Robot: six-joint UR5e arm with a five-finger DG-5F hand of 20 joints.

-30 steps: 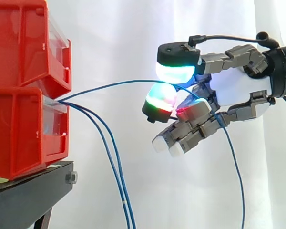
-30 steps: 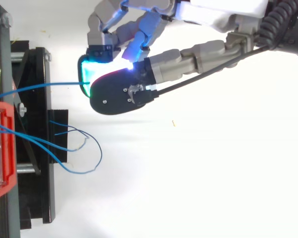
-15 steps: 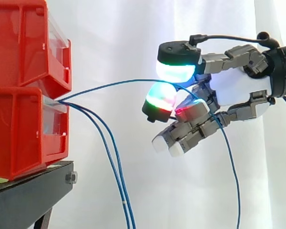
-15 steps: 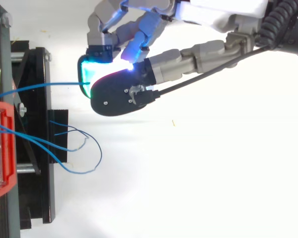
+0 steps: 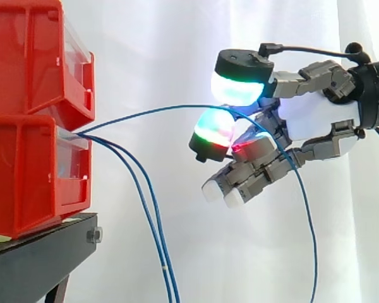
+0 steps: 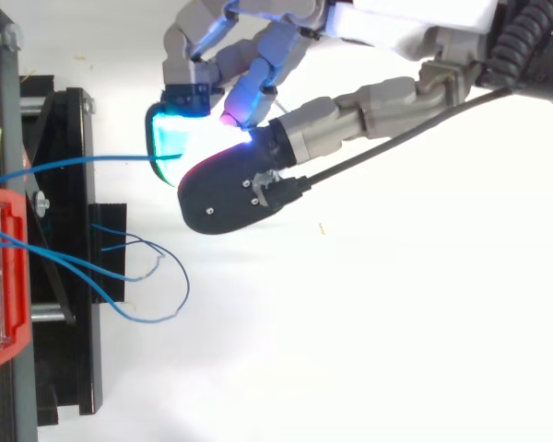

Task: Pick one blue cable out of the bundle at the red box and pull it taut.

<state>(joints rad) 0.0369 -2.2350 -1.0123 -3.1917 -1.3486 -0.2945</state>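
1. Red bins, left: the bundle exits the lower bin's front slot.
2. Hand, fingers curled, pinches one blue cable betw. glowing pads. Pick done.
3. Cable runs approx. level, bin to hand (long axis left-right in side view), arcing w/ slack. Pull-taut is left.
4. Other cables hang down.

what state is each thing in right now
hand, level with the lower bin's mouth, cable running through it; grip unclear
cable, slack, arcs from the lower bin to the hand, then droops down past it, not taut
other cables, two, hanging loose from the lower bin
bins, stacked one on the other, sitting on the stand
stand, upright under the bins
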